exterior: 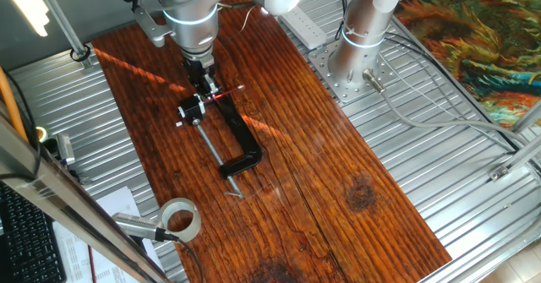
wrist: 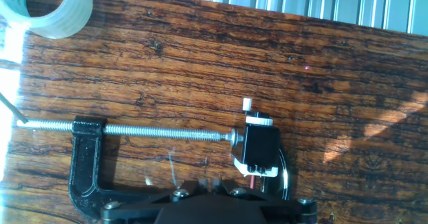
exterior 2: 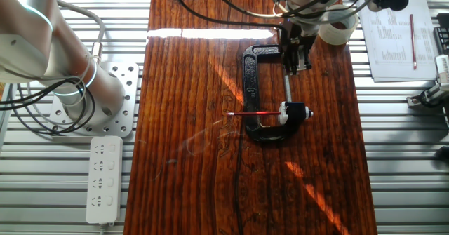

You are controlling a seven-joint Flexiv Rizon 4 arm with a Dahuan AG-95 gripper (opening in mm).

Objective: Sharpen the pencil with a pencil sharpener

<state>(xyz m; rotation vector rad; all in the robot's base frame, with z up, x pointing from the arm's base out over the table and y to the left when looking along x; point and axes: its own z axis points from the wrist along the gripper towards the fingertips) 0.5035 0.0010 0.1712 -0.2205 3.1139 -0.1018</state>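
The thin red pencil [exterior: 226, 92] [exterior 2: 253, 113] is held up above the wooden board, its end in the black-and-white pencil sharpener [exterior: 193, 112] [exterior 2: 295, 112] [wrist: 259, 147]. The sharpener is held by a black C-clamp [exterior: 241, 139] [exterior 2: 250, 74] [wrist: 87, 167], pressed by its grey screw rod [wrist: 160, 132]. In the hand view only a short red bit of the pencil [wrist: 251, 181] shows below the sharpener. My gripper [exterior: 205, 78] [exterior 2: 295, 58] [wrist: 210, 185] hovers above the screw rod, beside the sharpener. Its fingers are together and hold nothing.
A roll of clear tape [exterior: 179, 220] [exterior 2: 337, 28] [wrist: 47, 7] lies near the board's end beyond the clamp. A second arm's base [exterior: 359, 46] [exterior 2: 84, 102] and a power strip [exterior 2: 104, 179] stand beside the board. Papers [exterior 2: 403, 35] lie on the other side.
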